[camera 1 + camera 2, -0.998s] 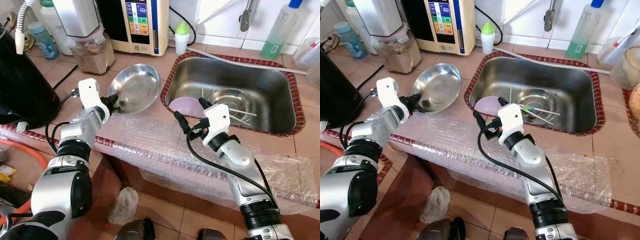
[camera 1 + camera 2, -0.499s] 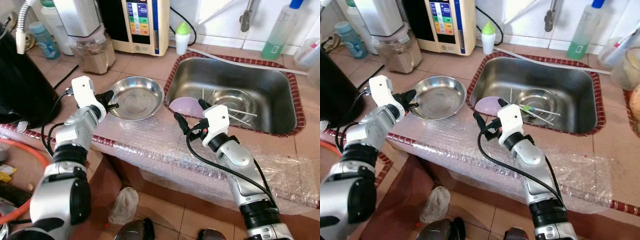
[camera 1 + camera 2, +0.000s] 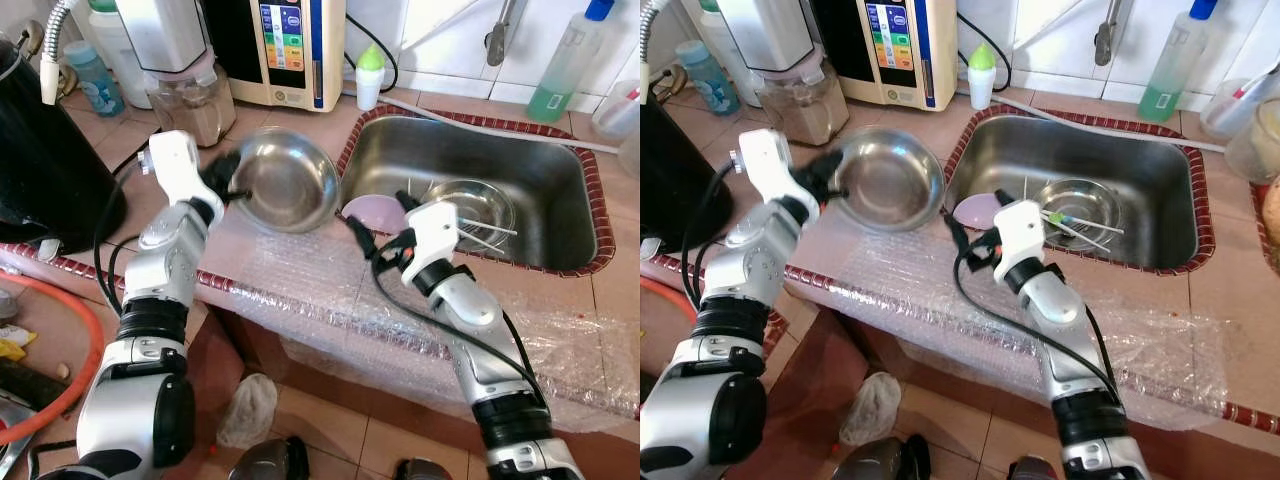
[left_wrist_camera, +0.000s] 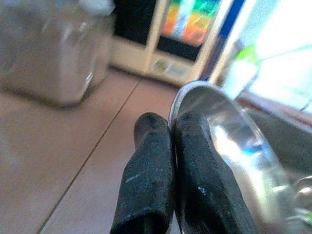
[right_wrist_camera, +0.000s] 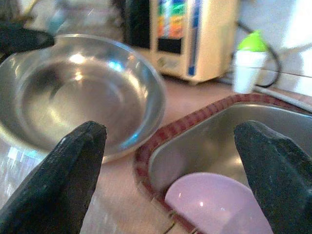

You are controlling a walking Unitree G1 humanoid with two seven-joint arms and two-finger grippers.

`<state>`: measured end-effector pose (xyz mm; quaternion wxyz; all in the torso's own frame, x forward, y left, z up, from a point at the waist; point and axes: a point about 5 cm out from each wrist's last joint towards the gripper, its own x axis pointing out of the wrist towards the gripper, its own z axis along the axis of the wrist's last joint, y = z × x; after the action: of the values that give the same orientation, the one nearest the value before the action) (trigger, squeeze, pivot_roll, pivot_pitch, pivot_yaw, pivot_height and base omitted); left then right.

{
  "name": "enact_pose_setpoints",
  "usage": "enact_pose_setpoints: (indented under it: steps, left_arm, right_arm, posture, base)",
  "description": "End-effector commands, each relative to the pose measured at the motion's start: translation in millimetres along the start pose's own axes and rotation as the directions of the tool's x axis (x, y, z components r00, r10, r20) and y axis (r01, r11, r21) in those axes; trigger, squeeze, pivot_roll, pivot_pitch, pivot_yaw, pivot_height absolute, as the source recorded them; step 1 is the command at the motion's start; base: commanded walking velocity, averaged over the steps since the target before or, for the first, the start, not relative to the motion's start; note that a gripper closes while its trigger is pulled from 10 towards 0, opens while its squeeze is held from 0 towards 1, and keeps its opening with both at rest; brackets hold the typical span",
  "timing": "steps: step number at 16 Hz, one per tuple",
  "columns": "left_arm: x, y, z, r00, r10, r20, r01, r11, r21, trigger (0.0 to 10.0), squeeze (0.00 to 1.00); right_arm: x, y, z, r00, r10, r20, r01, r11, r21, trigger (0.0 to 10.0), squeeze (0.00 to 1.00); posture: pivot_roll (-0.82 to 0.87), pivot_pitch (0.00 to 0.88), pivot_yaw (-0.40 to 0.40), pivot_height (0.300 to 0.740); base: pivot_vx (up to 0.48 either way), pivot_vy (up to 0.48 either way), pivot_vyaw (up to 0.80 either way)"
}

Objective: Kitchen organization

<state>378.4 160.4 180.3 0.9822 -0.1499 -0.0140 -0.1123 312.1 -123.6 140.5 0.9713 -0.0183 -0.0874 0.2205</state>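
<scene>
Steel bowl (image 3: 287,180) is tilted up off the counter (image 3: 300,125), its rim pinched by the left claw (image 3: 226,180). Right claw (image 3: 372,222) is spread wide beside it, over the sink (image 3: 560,180) edge near a purple bowl (image 3: 372,212). Water machine (image 3: 290,45) labels are unreadable.

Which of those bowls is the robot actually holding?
The big steel bowl lifted off the counter, its rim pinched by the left gripper. The pink bowl and small steel bowl lie in the sink, untouched.
</scene>
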Motion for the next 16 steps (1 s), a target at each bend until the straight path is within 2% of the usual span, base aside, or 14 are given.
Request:
enact_pose_setpoints:
  steps: [1, 4, 7, 11, 14, 16]
  left_arm:
    - [-2.4, -1.8, 0, 1.0, -0.017, 0.01, 0.017, 1.0, 0.014, 0.0, 0.0]
    - [-2.6, -18.7, 9, 0.99, -0.106, 0.095, 0.107, 0.994, 0.004, 0.0, 0.0]
    - [-4.1, -25.1, 13, 0.982, -0.144, 0.119, 0.148, 0.989, -0.019, 0.0, 0.0]
    - [-6.7, -34.8, 20, 0.965, -0.207, 0.161, 0.217, 0.975, -0.043, 0.0, 0.0]
    - [-10.4, -36.7, 20, 0.956, -0.24, 0.167, 0.253, 0.965, -0.064, 0.0, 0.0]
    - [-12.5, -45.2, 22, 0.937, -0.297, 0.182, 0.317, 0.944, -0.091, 0.0, 0.0]
  right_arm:
    - [3.4, -2.5, 4, 1.0, -0.021, 0.02, 0.021, 0.999, 0.04, 10.0, 0.0]
    - [12.4, -4.7, -1, 0.995, -0.096, 0.001, 0.094, 0.978, 0.186, 10.0, 0.0]
    - [21.5, 0.7, -6, 0.993, -0.117, -0.02, 0.118, 0.956, 0.27, 10.0, 0.0]
    - [32.8, 7.7, -12, 0.992, -0.115, -0.047, 0.124, 0.937, 0.325, 10.0, 0.0]
    - [29.9, 0.9, -18, 0.987, -0.146, -0.074, 0.163, 0.924, 0.347, 10.0, 0.0]
    - [29.9, -2.0, -20, 0.984, -0.158, -0.086, 0.179, 0.911, 0.372, 10.0, 0.0]
  posture:
    - [-0.03, 0.039, 0.084, 0.74]
    - [-0.03, 0.038, 0.082, 0.74]
    - [-0.02, 0.033, 0.079, 0.74]
    - [-0.01, 0.028, 0.067, 0.74]
    - [-0.01, 0.036, 0.063, 0.74]
    - [-0.01, 0.034, 0.064, 0.74]
  base:
    - [0.0, 0.0, 0.0]
    - [0.0, 0.0, 0.0]
    - [0.0, 0.0, 0.0]
    - [0.0, 0.0, 0.0]
    - [0.0, 0.0, 0.0]
    - [0.0, 0.0, 0.0]
